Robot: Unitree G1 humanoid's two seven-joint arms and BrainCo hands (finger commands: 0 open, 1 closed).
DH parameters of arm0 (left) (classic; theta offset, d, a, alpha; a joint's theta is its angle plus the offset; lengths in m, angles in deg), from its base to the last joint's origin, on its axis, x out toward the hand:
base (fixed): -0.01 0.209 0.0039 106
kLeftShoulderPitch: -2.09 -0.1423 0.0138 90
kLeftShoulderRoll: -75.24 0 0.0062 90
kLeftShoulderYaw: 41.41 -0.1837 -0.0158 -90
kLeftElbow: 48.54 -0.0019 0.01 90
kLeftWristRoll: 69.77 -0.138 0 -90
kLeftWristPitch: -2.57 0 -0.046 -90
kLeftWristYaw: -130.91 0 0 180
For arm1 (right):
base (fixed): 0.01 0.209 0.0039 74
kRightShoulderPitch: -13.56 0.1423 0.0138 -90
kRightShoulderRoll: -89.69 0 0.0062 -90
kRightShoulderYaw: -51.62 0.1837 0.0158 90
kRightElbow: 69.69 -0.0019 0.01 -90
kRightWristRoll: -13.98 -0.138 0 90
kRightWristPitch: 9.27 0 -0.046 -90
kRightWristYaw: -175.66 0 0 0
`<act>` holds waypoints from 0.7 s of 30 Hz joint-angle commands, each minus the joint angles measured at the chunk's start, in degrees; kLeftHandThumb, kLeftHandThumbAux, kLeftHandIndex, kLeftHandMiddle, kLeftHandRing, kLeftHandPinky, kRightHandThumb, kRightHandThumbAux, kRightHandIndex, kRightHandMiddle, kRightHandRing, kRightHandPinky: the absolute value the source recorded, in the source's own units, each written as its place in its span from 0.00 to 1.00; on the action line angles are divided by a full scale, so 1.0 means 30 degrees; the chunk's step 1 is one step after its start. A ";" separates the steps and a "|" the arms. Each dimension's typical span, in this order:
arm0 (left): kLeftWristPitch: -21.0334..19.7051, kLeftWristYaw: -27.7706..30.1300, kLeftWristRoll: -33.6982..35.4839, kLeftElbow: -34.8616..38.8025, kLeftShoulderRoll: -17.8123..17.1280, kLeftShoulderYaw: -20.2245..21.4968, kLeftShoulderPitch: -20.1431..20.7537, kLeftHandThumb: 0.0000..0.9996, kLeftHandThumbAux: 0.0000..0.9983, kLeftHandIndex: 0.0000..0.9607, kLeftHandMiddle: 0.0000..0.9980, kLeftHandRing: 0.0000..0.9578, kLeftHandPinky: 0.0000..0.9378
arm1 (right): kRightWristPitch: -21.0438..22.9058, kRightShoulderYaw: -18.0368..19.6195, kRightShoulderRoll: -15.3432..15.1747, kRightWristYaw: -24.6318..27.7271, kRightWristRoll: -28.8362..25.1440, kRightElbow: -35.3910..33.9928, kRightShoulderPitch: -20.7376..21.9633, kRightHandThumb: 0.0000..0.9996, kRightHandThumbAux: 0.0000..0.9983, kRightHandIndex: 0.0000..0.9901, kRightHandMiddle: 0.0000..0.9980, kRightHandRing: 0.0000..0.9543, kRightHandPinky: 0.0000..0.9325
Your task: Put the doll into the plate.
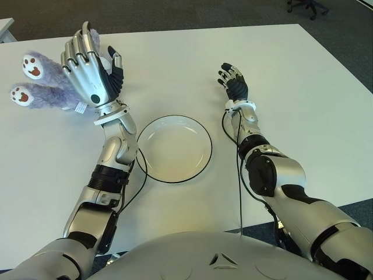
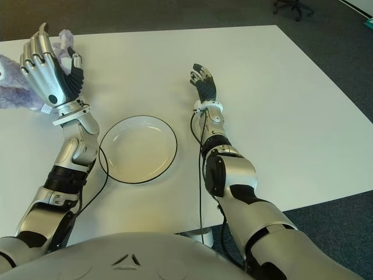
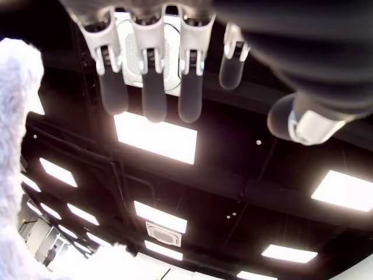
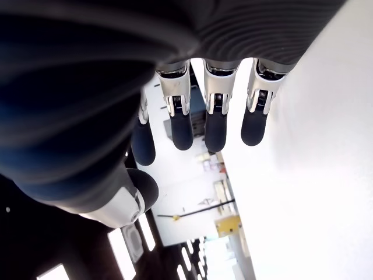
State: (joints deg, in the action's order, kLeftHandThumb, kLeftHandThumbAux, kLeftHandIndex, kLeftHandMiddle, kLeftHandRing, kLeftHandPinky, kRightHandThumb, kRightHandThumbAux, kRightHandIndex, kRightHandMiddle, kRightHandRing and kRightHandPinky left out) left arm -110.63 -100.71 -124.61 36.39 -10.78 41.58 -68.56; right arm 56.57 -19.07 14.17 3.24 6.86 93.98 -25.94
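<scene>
A purple plush doll (image 1: 44,87) with white paw soles lies on the white table (image 1: 303,105) at the far left. My left hand (image 1: 87,58) stands upright just right of it, open, fingers close together and pointing up, hiding part of the doll. In the left wrist view the straight fingers (image 3: 154,93) hold nothing, and doll fur (image 3: 17,116) shows beside them. The white plate (image 1: 175,149) with a dark rim sits near the middle of the table, nearer to me than the doll. My right hand (image 1: 233,79) shows right of the plate, open.
A black cable (image 1: 239,175) runs along my right forearm and over the table's near edge. An office chair (image 1: 308,6) stands on the dark floor beyond the table's far right corner.
</scene>
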 commanded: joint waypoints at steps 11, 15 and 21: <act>-0.0212 -0.0093 0.0214 -0.0015 0.0257 0.0754 -0.0579 0.53 0.39 0.16 0.28 0.31 0.34 | 0.0756 0.0074 0.0076 0.0001 -0.0049 0.0698 -0.0821 0.64 0.71 0.22 0.15 0.13 0.16; -0.0070 -0.0331 0.0376 -0.0104 0.0287 0.1016 -0.0598 0.54 0.38 0.17 0.31 0.35 0.41 | 0.0711 0.0029 0.0041 0.0113 -0.0012 0.0699 -0.0835 0.64 0.71 0.23 0.14 0.13 0.16; 0.0090 -0.0247 0.0785 0.0018 0.0274 0.1435 -0.0778 0.54 0.37 0.17 0.31 0.35 0.38 | 0.0716 -0.0046 -0.0031 0.0214 0.0055 0.0707 -0.0847 0.64 0.70 0.22 0.14 0.12 0.15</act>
State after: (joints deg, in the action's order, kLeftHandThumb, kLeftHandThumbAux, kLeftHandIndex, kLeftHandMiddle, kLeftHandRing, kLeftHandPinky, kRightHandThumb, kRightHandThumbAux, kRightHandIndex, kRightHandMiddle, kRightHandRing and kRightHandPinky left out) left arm -110.55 -100.97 -123.49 36.53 -10.29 45.04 -69.30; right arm 56.62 -19.29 13.83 3.85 7.01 94.02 -25.82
